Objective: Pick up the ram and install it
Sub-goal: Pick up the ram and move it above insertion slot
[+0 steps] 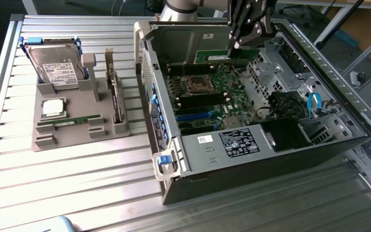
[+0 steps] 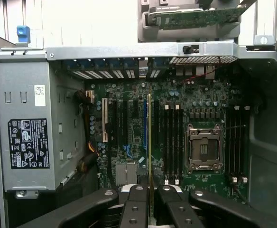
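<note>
The ram (image 1: 219,57) is a thin green stick held level above the far end of the open computer case (image 1: 172,159), over the motherboard (image 1: 211,104). My gripper (image 1: 238,46) reaches down from above and is shut on its top edge. In the wrist view the ram (image 2: 149,137) appears edge-on as a thin line running out from between my fingertips (image 2: 137,209). It hangs above the board beside the black memory slots (image 2: 170,137) and the processor socket (image 2: 203,148), apart from them.
A grey holder (image 1: 76,135) at the exterior view's left carries a hard drive (image 1: 53,67), a silver processor chip (image 1: 52,107), an upright expansion card (image 1: 114,94) and another green stick (image 1: 69,121). A grey metal panel with a black label covers the near side of the case, and blue cables (image 1: 312,104) are at its right end.
</note>
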Robot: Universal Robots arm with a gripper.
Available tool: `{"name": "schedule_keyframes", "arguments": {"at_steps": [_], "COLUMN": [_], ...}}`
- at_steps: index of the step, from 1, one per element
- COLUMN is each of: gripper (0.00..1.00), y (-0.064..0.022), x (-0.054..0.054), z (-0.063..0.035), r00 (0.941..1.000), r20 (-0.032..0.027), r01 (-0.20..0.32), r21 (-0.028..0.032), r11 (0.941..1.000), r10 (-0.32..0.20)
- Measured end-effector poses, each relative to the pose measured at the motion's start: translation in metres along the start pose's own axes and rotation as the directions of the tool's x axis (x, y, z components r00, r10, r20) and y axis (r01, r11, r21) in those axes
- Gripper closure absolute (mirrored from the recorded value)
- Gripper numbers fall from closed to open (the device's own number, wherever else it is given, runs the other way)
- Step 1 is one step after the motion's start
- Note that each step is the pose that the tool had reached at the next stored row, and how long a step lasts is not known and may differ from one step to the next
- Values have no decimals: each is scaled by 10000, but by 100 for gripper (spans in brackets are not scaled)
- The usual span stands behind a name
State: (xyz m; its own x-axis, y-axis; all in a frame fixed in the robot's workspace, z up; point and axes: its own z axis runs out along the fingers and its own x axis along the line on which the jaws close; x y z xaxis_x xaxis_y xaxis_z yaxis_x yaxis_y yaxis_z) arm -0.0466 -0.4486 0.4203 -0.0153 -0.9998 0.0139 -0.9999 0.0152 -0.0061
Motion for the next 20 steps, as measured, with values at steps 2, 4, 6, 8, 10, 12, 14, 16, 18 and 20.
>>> {"name": "schedule_keyframes", "arguments": {"at_steps": [2, 4, 6, 8, 10, 12, 14, 16, 18, 20], "gripper": [87, 87, 87, 87, 87, 87, 87, 87, 87, 87], "y": [-55, -108, -151, -190, -227, -257, -281, -307, -336, -364], "x": [-1, -2, -2, -3, -3, -4, -4, -5, -5, -5], "z": [0, 0, 1, 1, 1, 1, 1, 1, 2, 2], "r00": [10000, 10000, 10000, 10000, 10000, 10000, 10000, 10000, 10000, 10000], "r20": [-1, -1, 0, 0, 0, 0, 0, -1, 0, 0], "r01": [1, 0, 0, 0, 0, 0, 0, 1, 1, 0], "r21": [0, 0, 0, 0, 0, 0, 0, -1, 0, 0], "r11": [10000, 10000, 10000, 10000, 10000, 10000, 10000, 10000, 10000, 10000], "r10": [-1, 0, 0, 0, 0, 0, 0, -1, -1, 0]}}
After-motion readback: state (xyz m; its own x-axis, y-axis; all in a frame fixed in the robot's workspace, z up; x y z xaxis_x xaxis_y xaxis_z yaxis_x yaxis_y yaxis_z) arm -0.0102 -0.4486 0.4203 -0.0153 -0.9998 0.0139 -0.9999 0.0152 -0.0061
